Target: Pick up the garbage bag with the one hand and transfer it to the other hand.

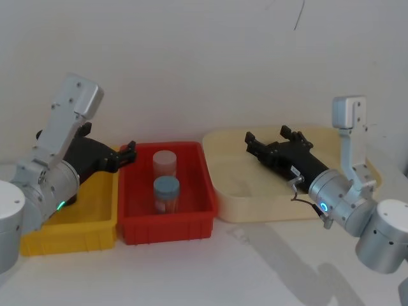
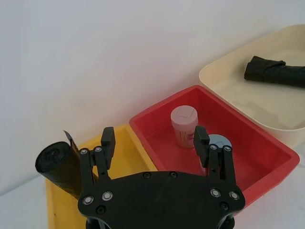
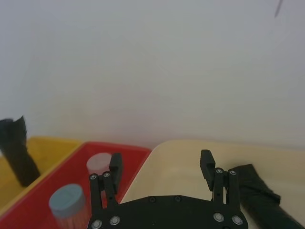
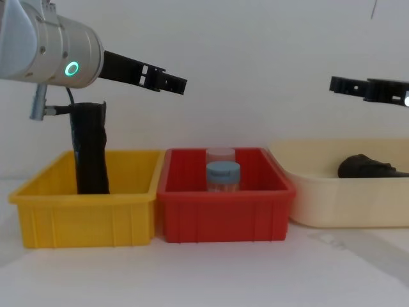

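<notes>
1. Overhead, we see 3 containers in a row on the table (image 1: 255, 268): a yellow bin (image 1: 70, 233) on the left, a red bin (image 1: 169, 226) in the middle and a cream tray (image 1: 255, 204) on the right.
2. The left gripper (image 1: 127, 153), on the arm with the green ring, hangs over the yellow bin's right edge, close to the red bin. Its own wrist view shows us its 2 fingers (image 2: 107, 140) spread apart with nothing between them.
3. The right gripper (image 1: 273, 139), on the arm with the blue ring, hangs over the cream tray. Its fingers (image 3: 116, 164) are likewise apart and empty.
4. From the head, the right gripper covers the tray's middle. The chest view gives us the garbage bag (image 4: 367, 166) lying on its side on the tray floor, below that gripper and touched by neither gripper.
5. The chest view also shows both grippers well above the rims.
6. A slimmer black roll (image 4: 89, 150) with a ragged top stands upright in the yellow bin; from the head, the left arm stands in front of it.
7. In the red bin we count 2 jars, a pink-lidded jar (image 1: 164, 162) behind and a blue-lidded jar (image 1: 166, 191) just in front.
</notes>
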